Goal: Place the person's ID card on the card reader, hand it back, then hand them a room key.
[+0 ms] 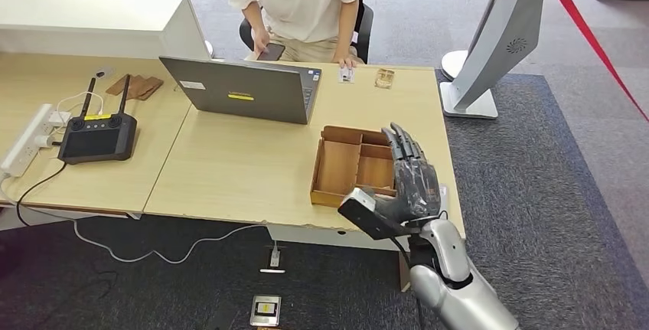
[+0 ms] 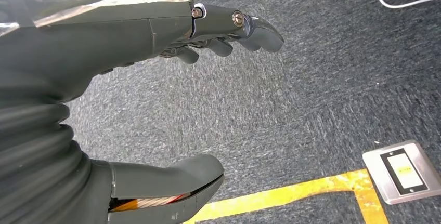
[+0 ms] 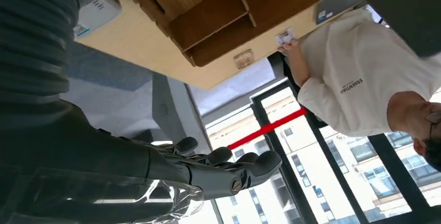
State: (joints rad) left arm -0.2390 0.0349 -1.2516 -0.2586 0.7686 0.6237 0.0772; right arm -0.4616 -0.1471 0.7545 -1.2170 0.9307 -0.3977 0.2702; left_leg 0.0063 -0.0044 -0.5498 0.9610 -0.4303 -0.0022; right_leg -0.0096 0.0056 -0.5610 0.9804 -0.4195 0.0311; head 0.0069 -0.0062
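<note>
Overhead, the ID card (image 1: 347, 74) lies at the table's (image 1: 229, 169) twelve-o'clock edge under the person's (image 1: 298, 1) fingers; my left wrist camera sees carpet instead. My right hand (image 1: 409, 173) hovers over the tray (image 1: 337, 165), fingers spread, empty (left hand (image 2: 156, 31) likewise).

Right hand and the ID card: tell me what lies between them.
In the head view, the wooden tray and then bare tabletop lie between the right hand and the ID card, which lies at the far edge by the person's hand.

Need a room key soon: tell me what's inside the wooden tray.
The wooden tray shows bare compartments with dividers. The right hand hovers over its right side, hiding that part; no key visible.
</note>
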